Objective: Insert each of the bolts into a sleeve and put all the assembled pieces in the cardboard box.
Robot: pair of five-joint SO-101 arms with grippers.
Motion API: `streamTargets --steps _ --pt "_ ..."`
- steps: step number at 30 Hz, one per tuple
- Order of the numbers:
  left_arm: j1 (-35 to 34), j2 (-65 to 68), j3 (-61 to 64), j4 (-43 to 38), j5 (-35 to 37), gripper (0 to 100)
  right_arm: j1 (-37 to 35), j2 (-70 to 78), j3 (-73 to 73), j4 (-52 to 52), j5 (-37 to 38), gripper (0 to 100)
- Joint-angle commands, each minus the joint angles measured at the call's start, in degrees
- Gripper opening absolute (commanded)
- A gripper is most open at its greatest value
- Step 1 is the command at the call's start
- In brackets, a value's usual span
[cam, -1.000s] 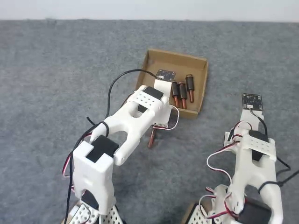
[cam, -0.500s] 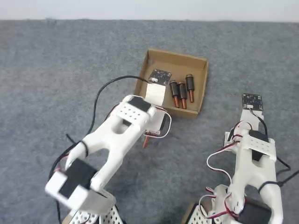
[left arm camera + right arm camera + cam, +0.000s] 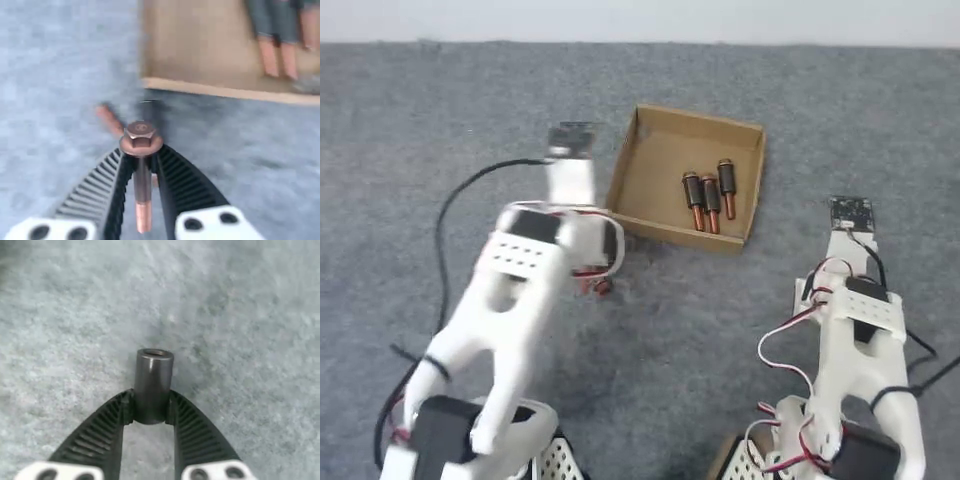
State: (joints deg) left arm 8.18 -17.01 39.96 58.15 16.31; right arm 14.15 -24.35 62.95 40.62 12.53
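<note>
My left gripper (image 3: 142,153) is shut on a copper bolt (image 3: 141,141), which it holds by the shank with the hex head up. In the high view this gripper (image 3: 594,281) hangs over the carpet just left of the cardboard box (image 3: 638,152). Three assembled pieces (image 3: 710,198) lie side by side inside the box. Beyond the held bolt, a blurred copper rod (image 3: 109,119) that looks like another bolt lies on the carpet. My right gripper (image 3: 150,400) is shut on a dark sleeve (image 3: 153,381), upright with its bore facing up. The right arm (image 3: 856,318) stands right of the box.
Grey carpet (image 3: 440,120) covers the whole table. The box's near wall (image 3: 225,93) stands just beyond my left gripper. A black cable (image 3: 470,185) loops off the left arm. There is bare carpet between the two arms and left of the box.
The left arm has swung left, away from the box's front edge, carrying the bolt with it. The right arm has barely shifted.
</note>
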Motion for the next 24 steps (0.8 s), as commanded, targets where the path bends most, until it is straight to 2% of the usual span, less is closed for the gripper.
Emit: streamTargets --steps 1,6,10,16,24 --pt "-10.9 -4.92 3.74 -5.27 -0.26 1 -1.54 -1.19 -3.25 -3.03 -0.88 0.7" --pt "-24.53 -5.89 11.82 -13.01 -0.26 1 -1.98 -0.75 -3.34 -12.97 -0.79 0.7" --pt "-31.3 -5.8 16.84 -18.2 -0.53 1 -4.62 -0.84 -4.57 -19.47 -0.35 0.7" --pt "-32.35 -5.8 19.12 -21.27 -3.78 1 -9.63 -0.57 -6.51 -31.87 -0.44 0.7" --pt "-32.53 -5.71 19.3 -22.24 -4.22 1 -13.05 4.62 -6.51 -56.84 -0.7 0.7"
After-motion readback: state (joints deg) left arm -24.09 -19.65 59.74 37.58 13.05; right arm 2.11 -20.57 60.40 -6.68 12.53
